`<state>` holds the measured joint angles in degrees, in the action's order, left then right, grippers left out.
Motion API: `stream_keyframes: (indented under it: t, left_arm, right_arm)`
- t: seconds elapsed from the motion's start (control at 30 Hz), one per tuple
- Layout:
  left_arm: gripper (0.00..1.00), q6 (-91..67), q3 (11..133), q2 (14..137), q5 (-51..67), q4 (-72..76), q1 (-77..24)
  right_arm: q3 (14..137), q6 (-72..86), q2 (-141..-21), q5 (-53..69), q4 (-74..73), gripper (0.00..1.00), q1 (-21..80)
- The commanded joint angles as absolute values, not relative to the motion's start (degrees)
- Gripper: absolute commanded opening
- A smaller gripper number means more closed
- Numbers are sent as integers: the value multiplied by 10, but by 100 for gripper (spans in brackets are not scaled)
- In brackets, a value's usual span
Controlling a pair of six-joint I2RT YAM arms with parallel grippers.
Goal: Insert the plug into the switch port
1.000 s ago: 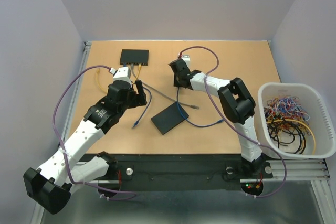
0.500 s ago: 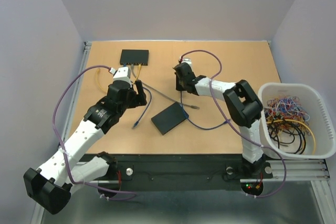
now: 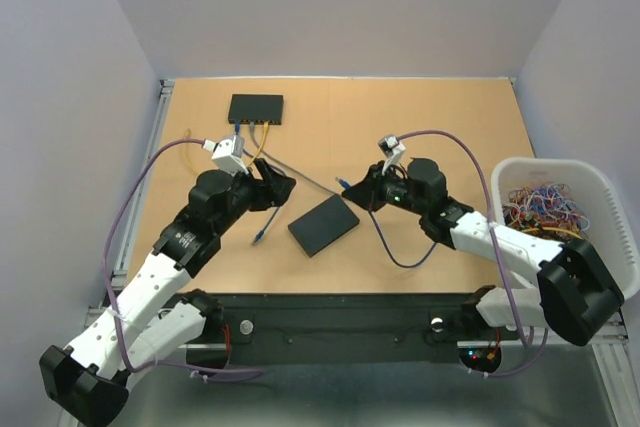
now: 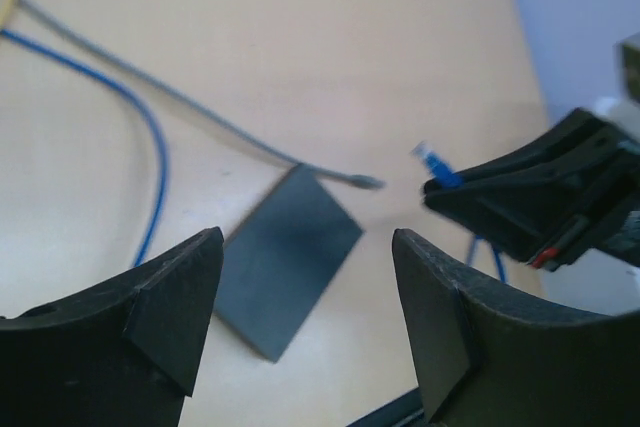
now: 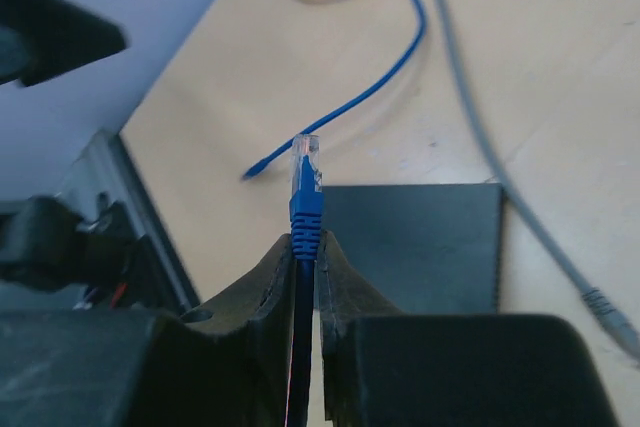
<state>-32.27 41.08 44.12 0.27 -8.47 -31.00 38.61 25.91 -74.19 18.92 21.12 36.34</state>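
- The blue cable's clear-tipped plug is gripped by the right claw. The fingers are closed tightly on the blue boot, and the plug's tip is left projecting beyond them.
- The plug is held over the tan wooden surface, near the far corner of a flat black rectangular plate. It is well apart from the black box-shaped switch at the far left.
- The left claw is held open and empty, turned toward the plug.
- A grey cable is laid across the surface from the switch toward the plate.
- A white plastic basket filled with tangled cables is seen at the right edge.
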Motion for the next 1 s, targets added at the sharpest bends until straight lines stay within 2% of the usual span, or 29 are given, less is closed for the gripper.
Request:
stream_keyframes:
  t: [0.0,0.3,0.63,0.97]
  left_arm:
    - [78,-404,336,421,167,164,-309]
    - [71,-475,222,433,230,386,-317]
    - [71,-480,204,465,216,467,-357]
    - [68,-472,211,505,188,481,-378]
  right_arm:
    - [338,311,-682,342,334,0,363]
    - [305,345,-630,381,360,1,372]
    - [306,366,-655,388,403,0,387]
    - [305,379,-664,389,423,1,397]
